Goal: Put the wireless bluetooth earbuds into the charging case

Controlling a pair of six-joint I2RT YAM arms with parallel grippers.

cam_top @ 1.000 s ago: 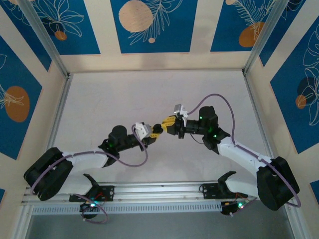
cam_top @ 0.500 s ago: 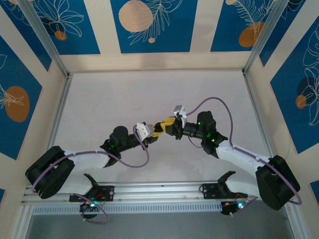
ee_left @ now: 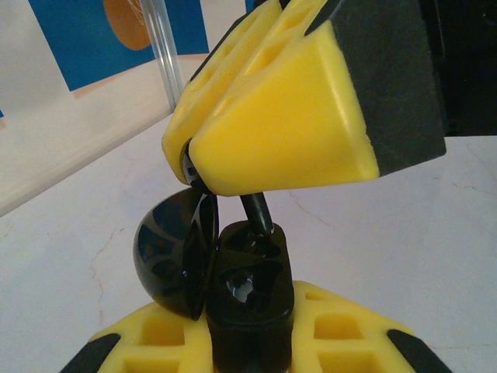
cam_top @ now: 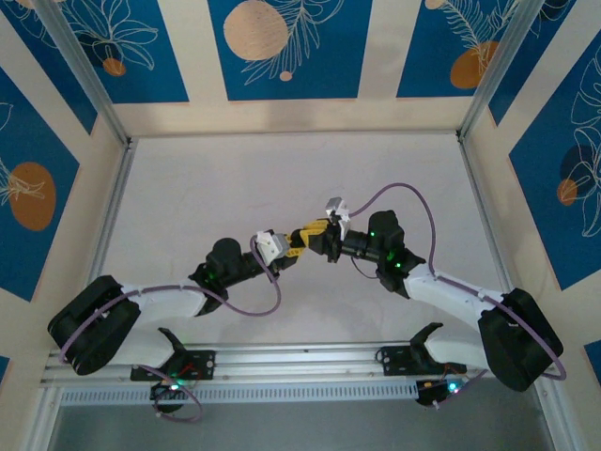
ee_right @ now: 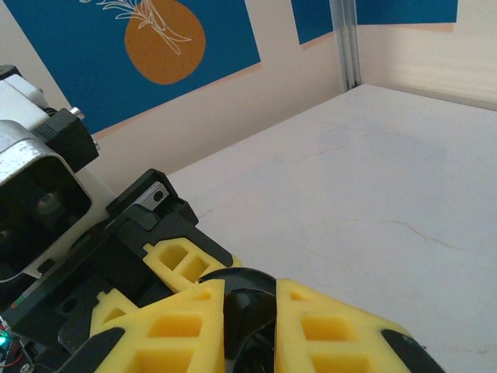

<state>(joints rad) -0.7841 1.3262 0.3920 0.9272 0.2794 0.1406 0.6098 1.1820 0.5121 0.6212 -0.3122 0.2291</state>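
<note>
1. Standing at the near edge, I see both arms bolted to a metal rail (cam_top: 300,355), reaching inward to meet over the middle of the white table (cam_top: 216,178)
2. The left gripper (ee_left: 250,346) is clenched on a black charging case (ee_left: 250,291). The case is held upright between its yellow fingers (ee_left: 155,338), off the table, and the round lid (ee_left: 167,252) hangs open on the left of the wrist view
3. Just above it, the right gripper (ee_left: 189,159) is pinched tight on a small black earbud (ee_left: 256,211). The stem points down and reaches the top of the case, though I cannot tell whether it sits in a socket
4. From the right wrist, a black rounded shape (ee_right: 248,291) lies between that gripper's own yellow pads (ee_right: 326,334), too close to name
5. Beyond the grippers the table runs back to the far wall (cam_top: 282,47), which has blue panels with orange discs
</note>
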